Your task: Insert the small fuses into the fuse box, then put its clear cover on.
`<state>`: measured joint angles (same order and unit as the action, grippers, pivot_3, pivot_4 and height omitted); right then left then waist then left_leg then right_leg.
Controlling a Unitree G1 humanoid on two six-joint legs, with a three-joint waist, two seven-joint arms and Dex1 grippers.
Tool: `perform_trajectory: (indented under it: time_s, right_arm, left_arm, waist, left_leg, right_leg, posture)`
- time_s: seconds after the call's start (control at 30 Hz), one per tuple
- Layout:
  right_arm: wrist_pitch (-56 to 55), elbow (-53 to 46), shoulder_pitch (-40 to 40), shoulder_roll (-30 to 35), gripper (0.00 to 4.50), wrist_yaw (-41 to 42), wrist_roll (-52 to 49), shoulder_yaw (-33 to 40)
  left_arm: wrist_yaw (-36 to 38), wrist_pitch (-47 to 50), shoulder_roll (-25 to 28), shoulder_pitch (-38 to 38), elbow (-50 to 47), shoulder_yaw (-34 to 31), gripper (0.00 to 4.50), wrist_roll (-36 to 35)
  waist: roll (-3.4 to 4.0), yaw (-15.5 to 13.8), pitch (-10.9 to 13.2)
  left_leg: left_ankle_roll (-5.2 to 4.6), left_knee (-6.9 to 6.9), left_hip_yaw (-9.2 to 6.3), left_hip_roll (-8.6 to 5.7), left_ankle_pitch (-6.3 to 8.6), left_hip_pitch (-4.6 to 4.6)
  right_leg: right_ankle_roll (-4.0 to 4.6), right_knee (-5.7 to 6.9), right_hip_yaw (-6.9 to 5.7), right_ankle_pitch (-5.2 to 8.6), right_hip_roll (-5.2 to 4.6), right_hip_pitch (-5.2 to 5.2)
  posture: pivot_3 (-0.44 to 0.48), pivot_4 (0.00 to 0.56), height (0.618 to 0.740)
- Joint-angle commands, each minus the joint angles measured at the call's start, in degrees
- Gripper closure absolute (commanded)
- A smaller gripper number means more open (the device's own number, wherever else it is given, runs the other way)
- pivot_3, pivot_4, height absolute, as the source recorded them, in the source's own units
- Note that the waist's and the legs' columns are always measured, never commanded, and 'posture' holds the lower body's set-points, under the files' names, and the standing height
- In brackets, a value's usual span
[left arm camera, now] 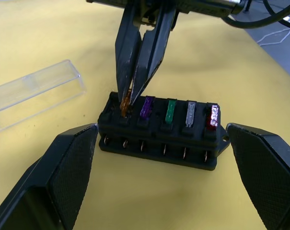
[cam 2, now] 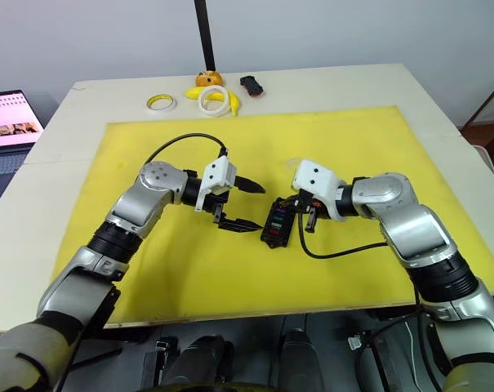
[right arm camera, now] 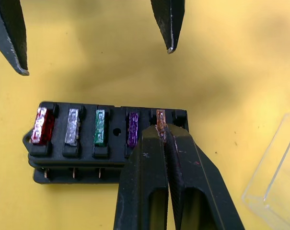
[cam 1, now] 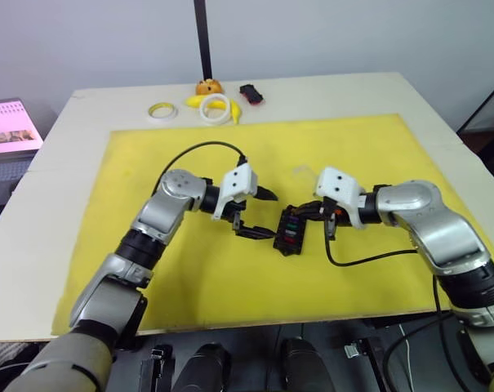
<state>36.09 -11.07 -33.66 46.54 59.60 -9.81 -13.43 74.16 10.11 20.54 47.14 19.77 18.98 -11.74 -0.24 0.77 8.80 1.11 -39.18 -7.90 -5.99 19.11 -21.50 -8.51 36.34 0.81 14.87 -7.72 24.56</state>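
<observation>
The black fuse box point(cam 1: 289, 231) lies in the middle of the yellow mat point(cam 1: 230, 278). Red, grey, green and purple small fuses point(left arm camera: 169, 111) stand in one row of its slots. My right gripper point(right arm camera: 161, 130) is shut on an orange fuse point(right arm camera: 160, 116), which is at the slot next to the purple one. My left gripper point(left arm camera: 161, 128) is open just left of the box, one finger to each side of the box's length and neither touching it. The clear cover point(left arm camera: 34, 93) lies flat on the mat beside the box, on the orange fuse's side.
At the table's far edge are two tape rings point(cam 1: 161, 110) point(cam 1: 215, 109), a banana point(cam 1: 233, 109), an orange round object point(cam 1: 208, 86) and a black-and-red object point(cam 1: 251, 94). A laptop point(cam 1: 10, 126) stands off the table's left side. Yellow mat surrounds the box.
</observation>
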Motion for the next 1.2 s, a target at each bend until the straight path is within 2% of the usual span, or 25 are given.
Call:
perform_trajectory:
  time_s: [0.03, 0.7, 1.2]
  right_arm:
    - [-0.2, 1.2, -1.0, 0.8, 4.5, 1.7, 1.3, -1.8]
    - [8.8, -0.7, -8.8, 2.2, 4.5, 6.3, 1.3, -4.7]
    - [7.5, 0.8, -11.4, 1.7, 4.5, 6.4, 2.3, -6.4]
  left_arm:
    - [-0.2, -0.9, -0.2, 0.8, -0.8, -1.2, 0.01, 0.2]
    - [-0.8, -1.5, -0.9, 0.6, -0.3, -1.1, 0.01, 0.4]
    - [-1.3, -1.3, -1.1, 0.5, -0.1, -1.3, 0.01, 0.5]
  waist:
    - [0.0, 0.0, 0.0]
    - [0.0, -0.1, 0.0]
    - [0.0, -0.1, 0.0]
  left_leg:
    - [0.0, 0.0, 0.0, 0.0, 0.0, 0.0]
    - [0.0, 0.0, -0.01, 0.0, 0.0, -0.01]
    - [0.0, 0.0, 0.0, 0.0, 0.0, -0.02]
  right_leg:
    - [0.0, 0.0, 0.0, 0.0, 0.0, 0.0]
    - [0.0, 0.0, 0.0, 0.0, -0.01, 0.0]
    - [0.0, 0.0, 0.0, 0.0, -0.01, 0.03]
  posture:
    - [0.0, 0.15, 0.74]
    - [0.0, 0.15, 0.74]
    - [0.0, 0.15, 0.74]
